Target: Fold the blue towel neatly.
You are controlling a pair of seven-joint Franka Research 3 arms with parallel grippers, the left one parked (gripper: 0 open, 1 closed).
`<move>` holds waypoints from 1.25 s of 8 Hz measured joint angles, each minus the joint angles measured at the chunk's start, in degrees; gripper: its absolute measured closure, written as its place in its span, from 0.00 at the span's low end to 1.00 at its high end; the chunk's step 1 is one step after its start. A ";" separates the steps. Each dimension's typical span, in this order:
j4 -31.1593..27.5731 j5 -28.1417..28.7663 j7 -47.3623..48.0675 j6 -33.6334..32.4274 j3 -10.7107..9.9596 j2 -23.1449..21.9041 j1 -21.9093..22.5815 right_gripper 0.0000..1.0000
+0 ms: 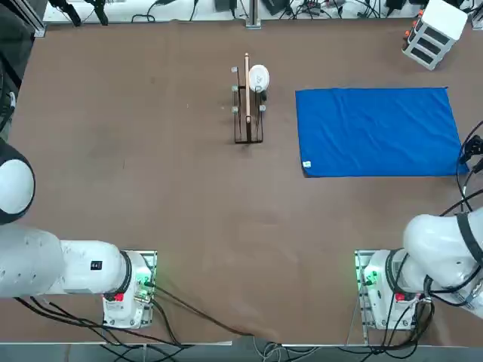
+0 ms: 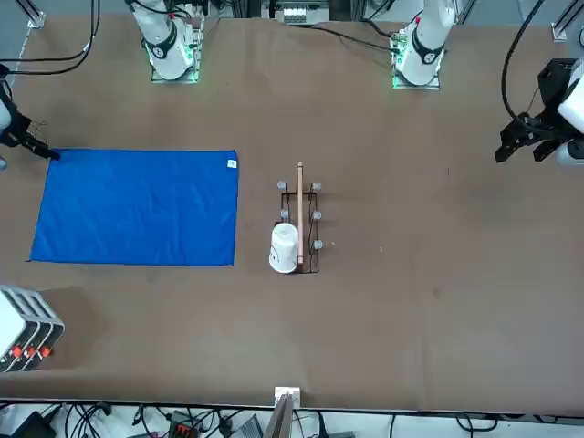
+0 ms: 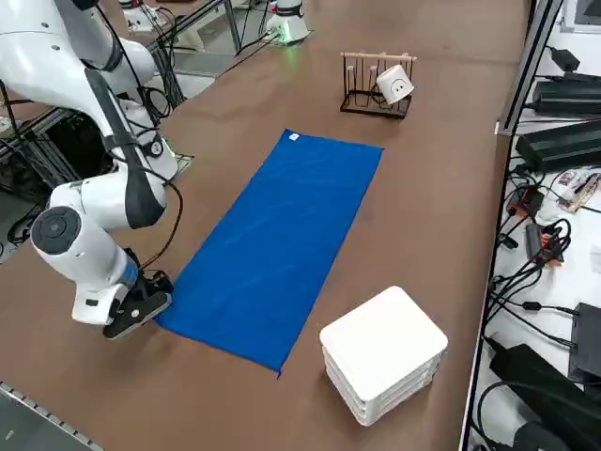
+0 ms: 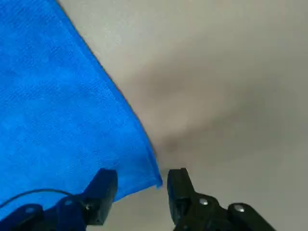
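Blue towel (image 1: 377, 132) lies spread flat and unfolded on the right part of the worktop (image 1: 189, 211), to the right of the rack (image 3: 376, 89) with its mug (image 3: 394, 85); small white tag (image 1: 306, 164) at the near left corner. The white stack (image 3: 383, 352) sits beyond it, well apart from its far edge. Right gripper (image 4: 143, 178) is at the near right corner, fingers apart, with the corner tip between them in the wrist view; no grip visible. Whether the fingertips touch the worktop, you cannot tell. Handling, judged by eye: light, limp, fine-napped cloth, nothing fragile, unlikely to slip once pinched; it will sag and trail behind the lift. Step in hand appears to be taking the first corner; folding itself not begun. Take hold a little inside the tip, so you catch cloth rather than a mere thread of hem, and close low. Risks: the fingers may skim over so thin a layer, or drag the towel askew. Once pinched, raise modestly and carry slowly towards the matching corner, keeping the edges parallel.
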 joint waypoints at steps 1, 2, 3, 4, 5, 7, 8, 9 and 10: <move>0.00 0.00 0.00 0.51 0.00 0.47 -0.19 0.34; 0.00 0.00 -0.01 1.09 0.01 1.03 -0.29 0.34; 0.01 0.00 -0.11 1.40 0.03 1.37 -0.33 0.34; 0.02 0.00 -0.46 1.45 0.04 1.42 -0.39 0.34; 0.11 0.00 -0.84 1.45 0.03 1.42 -0.59 0.34; 0.21 0.00 -1.10 1.45 0.05 1.42 -0.89 0.37; 0.21 0.00 -1.11 1.43 0.12 1.42 -0.91 0.38; 0.21 0.01 -1.11 1.41 0.27 1.42 -0.91 0.40; 0.21 0.02 -1.11 1.40 0.42 1.42 -0.91 0.41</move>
